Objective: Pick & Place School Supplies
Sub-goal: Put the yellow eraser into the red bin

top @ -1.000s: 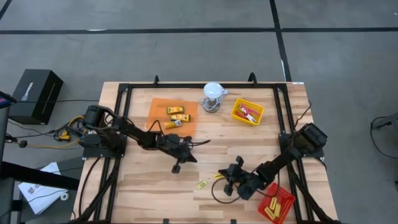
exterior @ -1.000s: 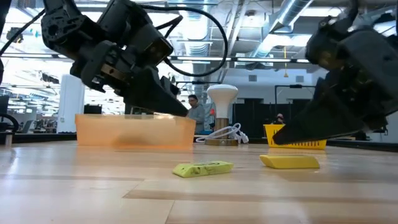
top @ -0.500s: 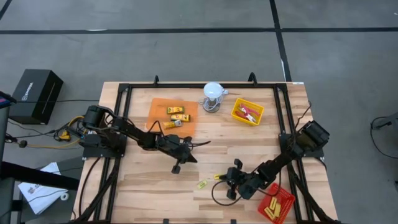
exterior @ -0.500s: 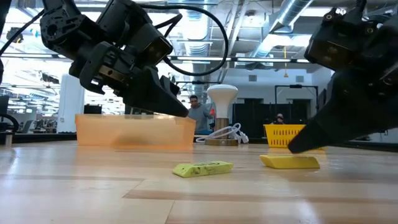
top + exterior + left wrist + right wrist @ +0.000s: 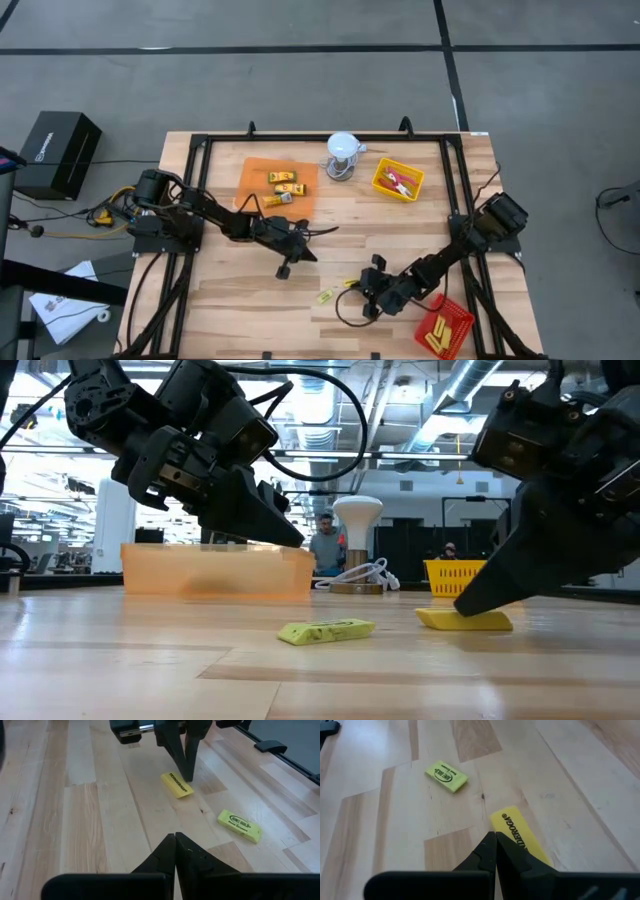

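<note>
Right gripper [image 5: 364, 288], near the table's front edge right of centre, fingers pressed together with nothing between them; the tips sit at the end of a yellow eraser block [image 5: 519, 838] with black lettering, at or just above the wooden table [image 5: 240, 300]. In the low view the fingertips [image 5: 470, 603] meet the block [image 5: 465, 620] at its upper edge. A second, lime-yellow eraser [image 5: 326, 296] with a dark oval label lies flat just beside the block, on the side toward the table's left edge, not touching it [image 5: 326, 630].

Left gripper [image 5: 283, 270], near the table's centre, fingers likewise closed and empty, hovers above bare wood, apart from both erasers [image 5: 238, 825].

Red tray [image 5: 444, 328] in the front right corner holds yellow items. Orange tray [image 5: 260, 178] toward the back left holds yellow packets with dark labels [image 5: 283, 177]. Yellow tray [image 5: 398, 179] toward the back right holds red-handled tools [image 5: 402, 181]. White domed object [image 5: 343, 150] stands at the back edge between the orange and yellow trays.
</note>
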